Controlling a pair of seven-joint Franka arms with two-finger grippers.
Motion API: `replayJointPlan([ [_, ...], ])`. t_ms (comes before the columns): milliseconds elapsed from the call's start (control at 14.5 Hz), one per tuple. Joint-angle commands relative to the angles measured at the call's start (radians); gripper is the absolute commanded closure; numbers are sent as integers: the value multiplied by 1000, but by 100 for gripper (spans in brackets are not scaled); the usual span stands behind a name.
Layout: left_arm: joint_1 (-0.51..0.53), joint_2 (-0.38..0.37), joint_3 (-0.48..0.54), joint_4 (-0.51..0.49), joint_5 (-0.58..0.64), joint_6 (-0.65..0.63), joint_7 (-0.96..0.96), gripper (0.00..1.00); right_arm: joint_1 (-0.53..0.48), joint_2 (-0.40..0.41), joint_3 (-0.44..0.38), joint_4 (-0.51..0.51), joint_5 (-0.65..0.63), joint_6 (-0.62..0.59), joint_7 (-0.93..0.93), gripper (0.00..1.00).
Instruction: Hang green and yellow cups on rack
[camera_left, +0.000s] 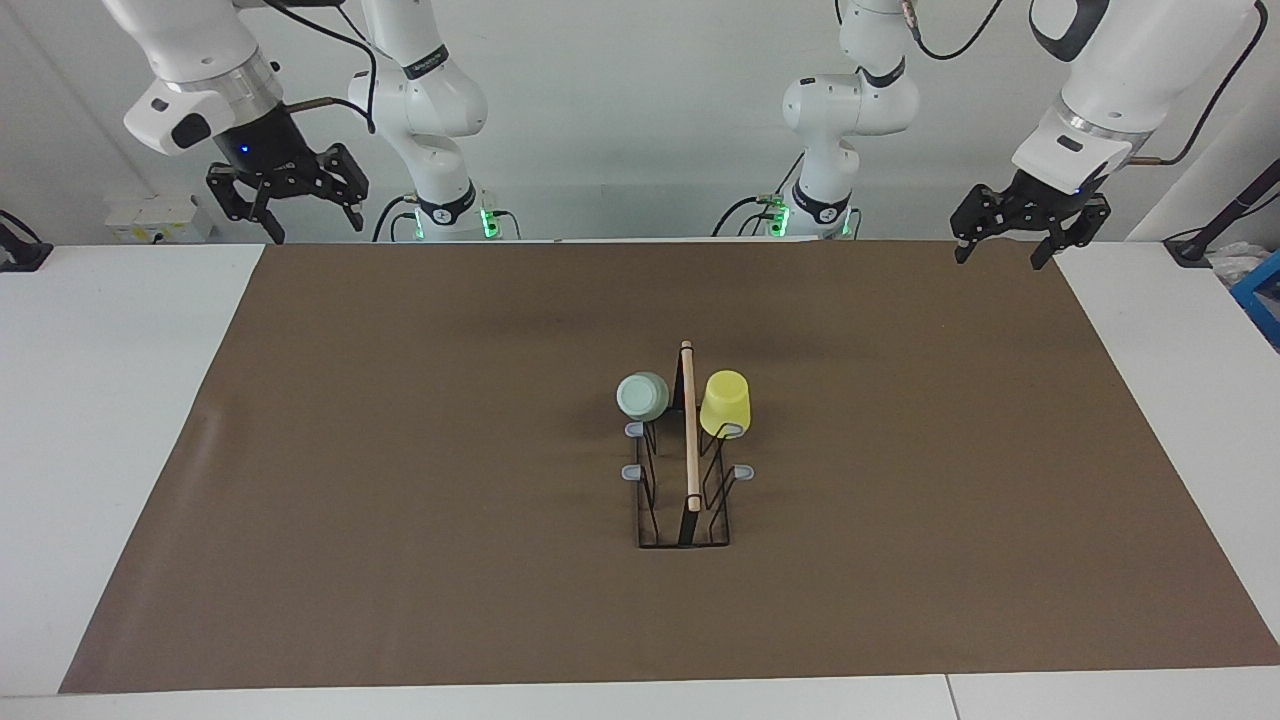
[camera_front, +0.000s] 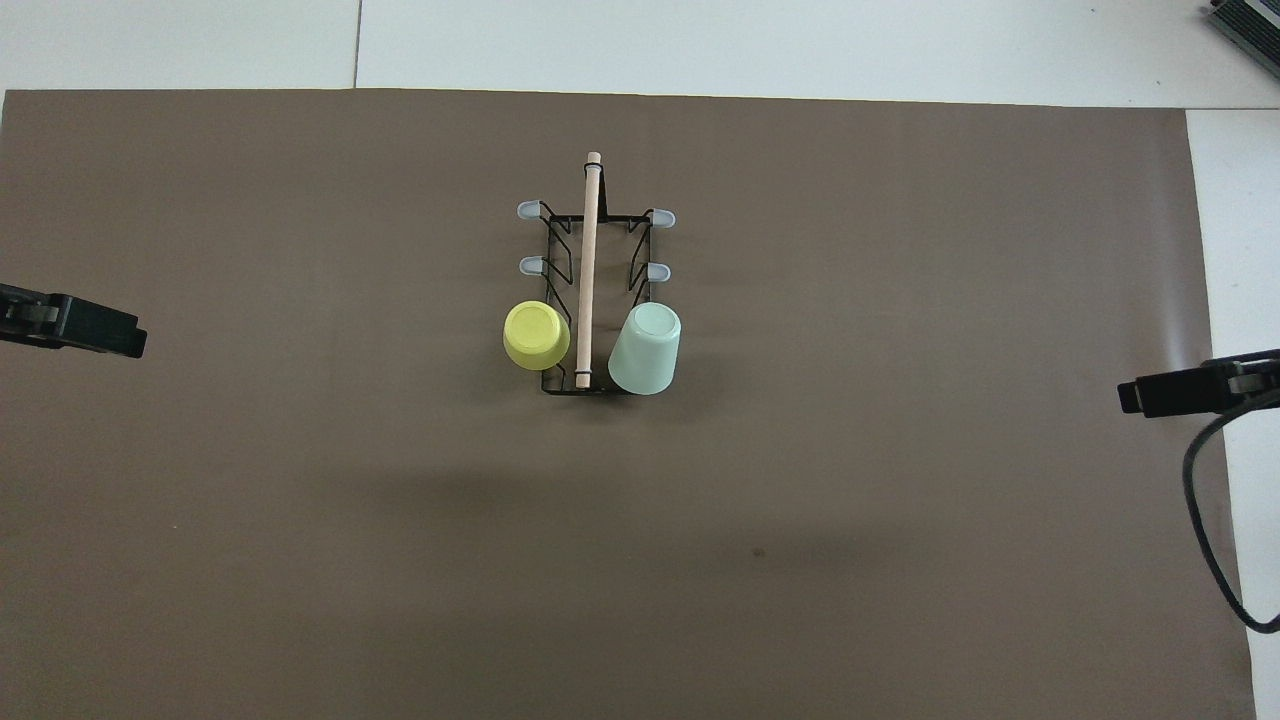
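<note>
**Rack with two cups hung; both hands raised at the counter's ends**

- Rack (camera_left: 686, 470): black wire frame with a light wooden rod (camera_front: 588, 270) along its top, standing near the middle of the brown mat (camera_left: 400, 450) on the counter (camera_left: 120, 400), rod running toward and away from the robots.
- Green cup (camera_front: 645, 349): mouth-down and tilted on the prong nearest the robots, on the rack's side toward the right arm's end.
- Yellow cup (camera_front: 536, 335): mouth-down on the prong nearest the robots, on the side toward the left arm's end. The rod lies between the two cups.
- Grey-tipped prongs (camera_front: 528, 211): four free, two per side, farther from the robots than the cups.
- Left hand (camera_left: 1002, 240): in the air over the mat at its own end, fingers apart, holding nothing; well apart from the rack.
- Right hand (camera_left: 290, 205): in the air above the mat at its own end, fingers apart, holding nothing; well apart from the rack.
- Open room: bare mat on every side of the rack, out to the mat's edges.
</note>
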Motion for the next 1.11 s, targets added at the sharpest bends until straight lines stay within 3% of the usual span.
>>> replayJointPlan([
  [0,6,-21,-3,-16,-2,-9,-3,0,-21,33,7,63,-14,-70,29,0],
  [346,6,-21,-3,-14,-2,-9,-3,0,-34,56,2,101,-34,-73,93,0],
  [622,6,-23,-3,-14,-2,-7,-3,0,113,81,-174,106,-34,-62,93,0],
  [691,6,-21,-3,-16,-2,-7,-3,0,126,107,-186,115,-34,-62,93,0],
  [1037,6,-23,-3,-16,-2,-9,-3,0,135,111,-168,129,-36,-65,118,0],
])
